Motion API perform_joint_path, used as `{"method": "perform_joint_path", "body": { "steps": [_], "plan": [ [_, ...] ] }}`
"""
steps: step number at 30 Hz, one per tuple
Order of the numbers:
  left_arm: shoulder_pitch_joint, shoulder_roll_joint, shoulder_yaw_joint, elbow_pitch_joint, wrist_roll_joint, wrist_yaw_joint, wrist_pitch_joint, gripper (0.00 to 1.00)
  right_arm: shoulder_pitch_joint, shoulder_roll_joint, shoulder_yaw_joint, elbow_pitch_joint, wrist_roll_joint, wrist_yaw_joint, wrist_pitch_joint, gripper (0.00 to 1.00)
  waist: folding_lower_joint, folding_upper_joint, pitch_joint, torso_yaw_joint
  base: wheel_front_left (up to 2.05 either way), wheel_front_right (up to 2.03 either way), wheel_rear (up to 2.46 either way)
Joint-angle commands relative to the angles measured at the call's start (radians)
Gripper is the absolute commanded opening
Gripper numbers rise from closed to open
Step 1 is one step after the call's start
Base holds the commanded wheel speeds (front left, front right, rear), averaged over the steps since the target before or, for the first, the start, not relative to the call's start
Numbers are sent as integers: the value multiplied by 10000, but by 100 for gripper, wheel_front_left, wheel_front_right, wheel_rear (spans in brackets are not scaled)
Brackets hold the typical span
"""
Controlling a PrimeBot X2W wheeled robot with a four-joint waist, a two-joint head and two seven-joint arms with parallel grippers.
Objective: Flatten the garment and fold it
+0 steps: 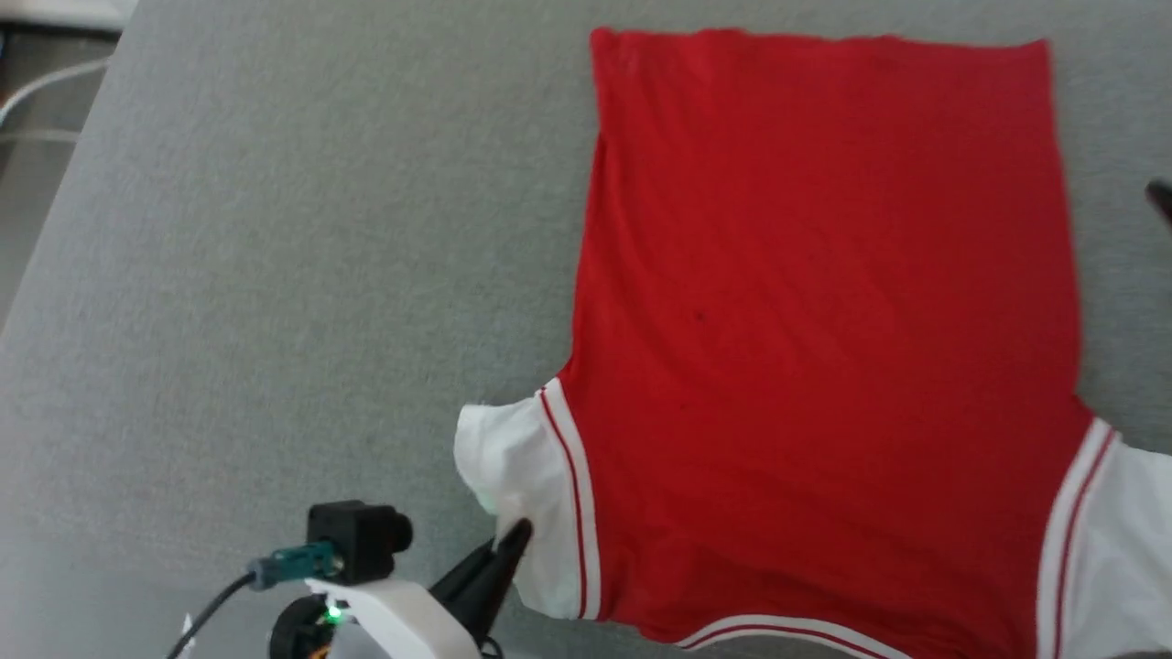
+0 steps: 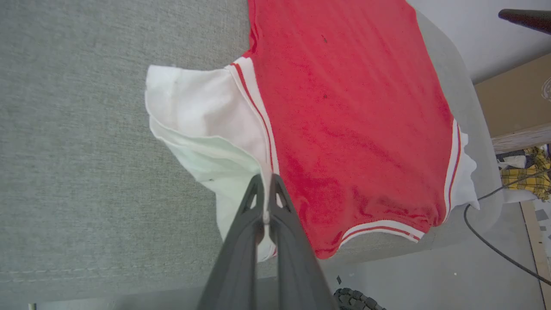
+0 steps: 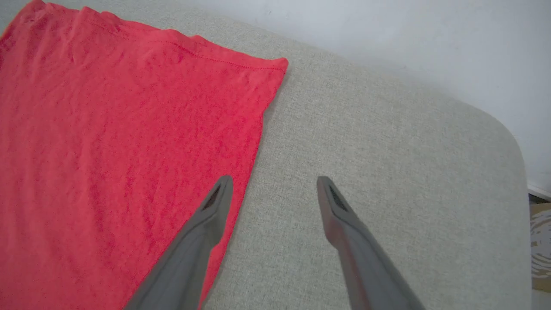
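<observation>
The garment (image 1: 824,302) is a red shirt with white short sleeves and striped trim, lying flat and plain side up on the grey padded table (image 1: 275,275); its hem points away from me. My left gripper (image 1: 515,535) is shut on the edge of the left white sleeve (image 1: 513,458), and in the left wrist view the sleeve cloth (image 2: 202,125) runs between the closed fingertips of that gripper (image 2: 267,189). My right gripper (image 3: 273,189) stands open above the table beside the garment's side edge (image 3: 129,150), near a hem corner, holding nothing.
The table's rounded corner (image 3: 495,125) and a pale wall lie beyond the right gripper. Off the table's right end are the floor, a black cable (image 2: 490,241), a cardboard box (image 2: 512,99) and some yellow checked cloth (image 2: 527,172). Bare grey surface spreads left of the garment.
</observation>
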Motion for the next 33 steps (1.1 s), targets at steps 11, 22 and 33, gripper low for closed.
{"method": "perform_joint_path", "body": {
  "steps": [11,22,33],
  "plan": [
    [-680,-719,-988,-163,787,-25,-389,0,-3413,-766,831,2398,-1001,-19,866,100,-3,-1,2499,2206,0,0,0],
    [-949,-979,-1225,201,893,-152,-647,0,-4488,-1184,1138,4469,-1979,-19,358,100,-3,-1,2899,2645,0,0,0],
    [-1017,-832,-1051,509,883,-72,-676,0,-4086,-1542,2075,5408,-1576,-19,-224,0,-3,-1,2214,2049,0,0,0]
  ]
}}
